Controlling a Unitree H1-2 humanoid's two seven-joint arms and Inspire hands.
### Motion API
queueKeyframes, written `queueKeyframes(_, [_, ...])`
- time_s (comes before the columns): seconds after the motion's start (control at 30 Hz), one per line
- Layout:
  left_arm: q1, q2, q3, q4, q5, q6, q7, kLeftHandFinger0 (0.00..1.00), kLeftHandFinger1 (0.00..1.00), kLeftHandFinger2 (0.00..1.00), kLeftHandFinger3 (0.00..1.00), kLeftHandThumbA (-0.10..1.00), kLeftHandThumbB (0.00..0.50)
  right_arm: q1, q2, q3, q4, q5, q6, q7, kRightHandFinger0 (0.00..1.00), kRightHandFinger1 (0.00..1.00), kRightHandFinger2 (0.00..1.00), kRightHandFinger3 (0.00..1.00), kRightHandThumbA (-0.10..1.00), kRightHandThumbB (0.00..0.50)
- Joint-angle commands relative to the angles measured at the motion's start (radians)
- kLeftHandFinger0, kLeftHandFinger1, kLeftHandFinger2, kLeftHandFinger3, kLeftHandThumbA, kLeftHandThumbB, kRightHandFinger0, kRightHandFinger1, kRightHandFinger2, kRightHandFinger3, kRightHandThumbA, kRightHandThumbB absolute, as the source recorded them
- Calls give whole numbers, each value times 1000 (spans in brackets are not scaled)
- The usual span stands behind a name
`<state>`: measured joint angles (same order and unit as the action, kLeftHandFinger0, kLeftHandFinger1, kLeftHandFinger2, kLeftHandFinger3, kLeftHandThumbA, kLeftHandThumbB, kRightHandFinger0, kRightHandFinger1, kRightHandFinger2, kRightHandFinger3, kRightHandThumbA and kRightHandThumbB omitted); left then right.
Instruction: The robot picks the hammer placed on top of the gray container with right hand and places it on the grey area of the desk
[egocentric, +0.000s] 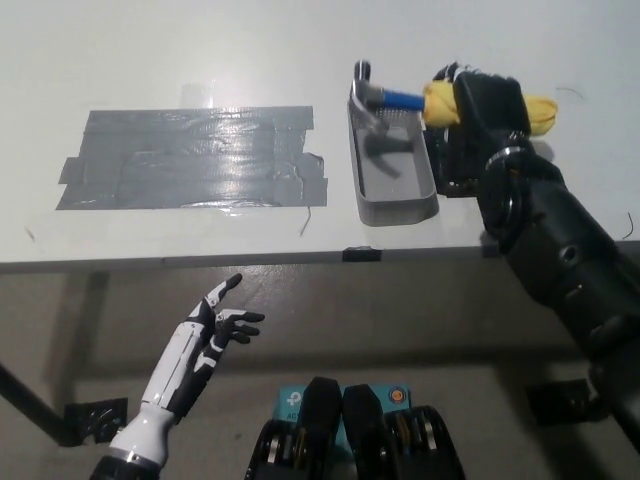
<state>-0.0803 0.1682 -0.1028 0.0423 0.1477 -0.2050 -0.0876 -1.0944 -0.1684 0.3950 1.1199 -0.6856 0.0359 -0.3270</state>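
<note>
- The hammer (400, 98) is held by the right hand (487, 108), whose fingers are clamped around the yellow part of the handle.
- The yellow handle end sticks out on the far side of the right hand, away from the container; the blue part of the handle and the metal head extend out on the other side of it.
- The hammer head sits above the far end of the gray container (393, 165); its shadow falls on the container's floor. Contact between head and rim cannot be determined.
- The container lies just beside the right hand, on the side toward the tape, and near the front edge of the desk (200, 40). It is a long, shallow tray with low walls.
- The patch of gray tape (190, 158) lies flat on the desk, well apart from the right hand, beyond the container. Its nearest edge is close to the container without touching it.
- The black right arm reaches in from the lower right, crossing the front edge of the desk.
- The left hand (212, 330) rests below the front edge of the desk, well apart from the right hand, with fingers spread and holding nothing.
</note>
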Motion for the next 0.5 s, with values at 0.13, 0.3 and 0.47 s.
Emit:
queueKeyframes(0.13, [-16,14,3,-13,-15,-13,-18,591,578,620,876,1000,49,-150,0,-46,-67,35,-57,-100,4,466,851,721,-100,116])
queueKeyframes(0.3, [-15,15,4,-18,-15,-14,-20,576,568,614,858,991,35,-198,15,-27,-55,11,-41,-95,24,505,898,834,-100,127])
queueKeyframes(0.47, [-16,11,4,-21,-9,-11,-19,575,562,605,853,988,38,-224,49,9,-36,-12,-60,-117,0,480,872,829,-100,135])
